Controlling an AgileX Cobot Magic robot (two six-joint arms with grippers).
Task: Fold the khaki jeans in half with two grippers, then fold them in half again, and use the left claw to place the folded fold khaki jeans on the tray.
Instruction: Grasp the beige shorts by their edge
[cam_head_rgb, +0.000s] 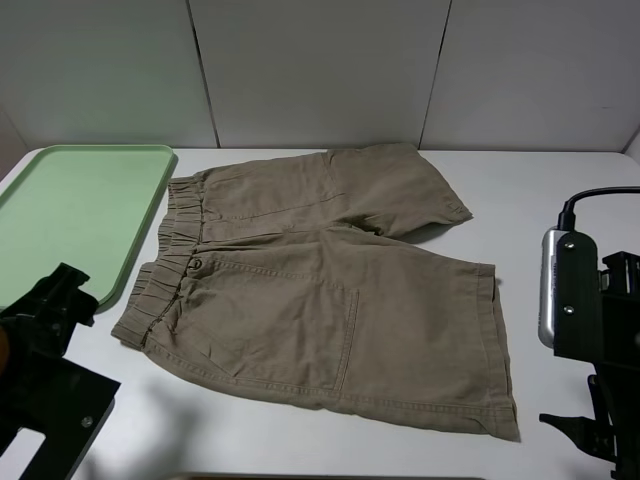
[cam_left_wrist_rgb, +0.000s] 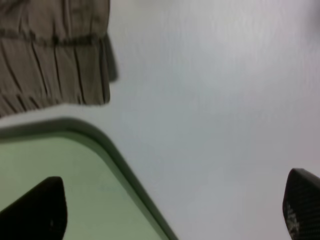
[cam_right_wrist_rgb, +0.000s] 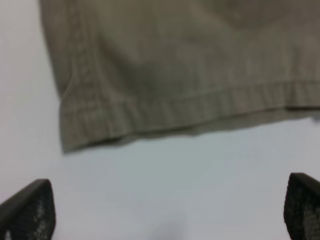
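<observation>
The khaki jeans (cam_head_rgb: 300, 290) lie spread flat across the middle of the white table, waistband toward the tray (cam_head_rgb: 70, 210) at the far left. My left gripper (cam_head_rgb: 65, 300) hovers by the tray's near corner, just off the waistband. In the left wrist view it (cam_left_wrist_rgb: 170, 215) is open with nothing between its fingers, over the tray's rim (cam_left_wrist_rgb: 115, 155), and the gathered waistband (cam_left_wrist_rgb: 55, 55) lies ahead. My right gripper (cam_head_rgb: 585, 435) hangs at the near right, beyond the leg hem. In the right wrist view it (cam_right_wrist_rgb: 165, 212) is open and empty over bare table, short of the hem (cam_right_wrist_rgb: 190, 110).
White wall panels stand behind the table (cam_head_rgb: 560, 200). Bare table surface shows to the right of the shorts and along the front edge. A black cable (cam_head_rgb: 600, 192) runs from the right arm.
</observation>
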